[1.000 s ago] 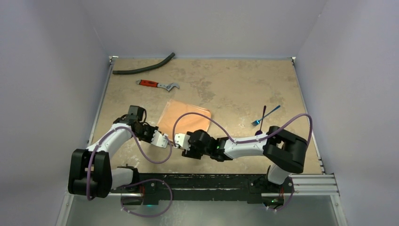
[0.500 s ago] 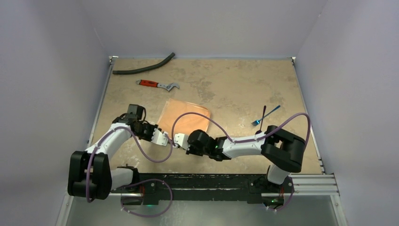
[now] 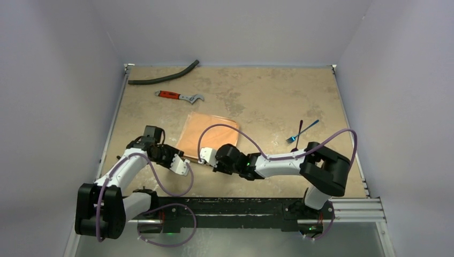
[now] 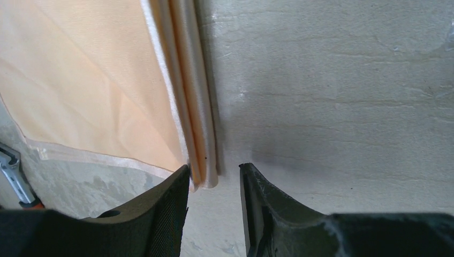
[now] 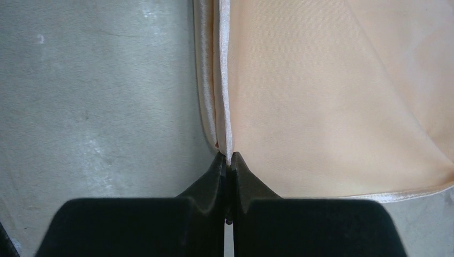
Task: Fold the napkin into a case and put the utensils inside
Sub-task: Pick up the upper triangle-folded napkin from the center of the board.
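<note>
The peach-orange napkin (image 3: 194, 130) lies folded flat on the table, its doubled edge (image 4: 201, 107) towards the arms. At that near edge my right gripper (image 5: 227, 157) is shut on the napkin's hem (image 5: 222, 96). My left gripper (image 4: 214, 171) stands open just short of the folded corner, which lies in front of the gap beside the left finger (image 4: 171, 198). In the top view the two grippers (image 3: 184, 168) (image 3: 201, 159) sit close together at the napkin's near edge. To the right, apart from both grippers, lie the blue fork (image 3: 305, 128) and the purple spoon (image 3: 299, 134).
A red-handled wrench (image 3: 179, 96) and a curved black hose (image 3: 163, 77) lie at the far left of the table. Purple cables loop over the napkin and past the utensils. The wrench's end (image 4: 13, 176) shows at the left edge of the left wrist view.
My left gripper has opened, let go of the napkin and drawn back towards the near left. My right gripper has shut on the napkin's near edge.
</note>
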`<state>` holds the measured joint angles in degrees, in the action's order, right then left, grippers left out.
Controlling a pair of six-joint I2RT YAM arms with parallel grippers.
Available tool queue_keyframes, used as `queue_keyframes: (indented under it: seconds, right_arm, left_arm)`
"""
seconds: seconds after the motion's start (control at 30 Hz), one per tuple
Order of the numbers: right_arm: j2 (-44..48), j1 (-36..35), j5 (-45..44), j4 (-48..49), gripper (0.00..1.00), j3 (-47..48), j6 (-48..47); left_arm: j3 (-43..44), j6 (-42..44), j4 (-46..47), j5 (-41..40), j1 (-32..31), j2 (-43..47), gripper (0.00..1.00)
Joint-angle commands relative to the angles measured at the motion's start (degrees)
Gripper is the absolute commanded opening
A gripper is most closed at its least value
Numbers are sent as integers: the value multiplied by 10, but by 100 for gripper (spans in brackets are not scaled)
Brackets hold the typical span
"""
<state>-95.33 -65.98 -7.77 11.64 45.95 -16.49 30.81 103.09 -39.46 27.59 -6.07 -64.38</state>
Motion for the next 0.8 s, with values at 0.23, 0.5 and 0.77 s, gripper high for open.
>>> queue_keyframes:
  seconds: [0.23, 0.5, 0.77]
  right_arm:
    - [14, 26, 53, -16, 0, 23, 7]
    - [12, 47, 77, -20, 0, 34, 10]
    - [8, 54, 100, -20, 0, 36, 9]
  left_arm:
    - [-46, 11, 135, -11, -1, 1, 40]
    - [-63, 49, 136, -20, -6, -16, 43]
    - [-40, 80, 117, -50, -10, -76, 25]
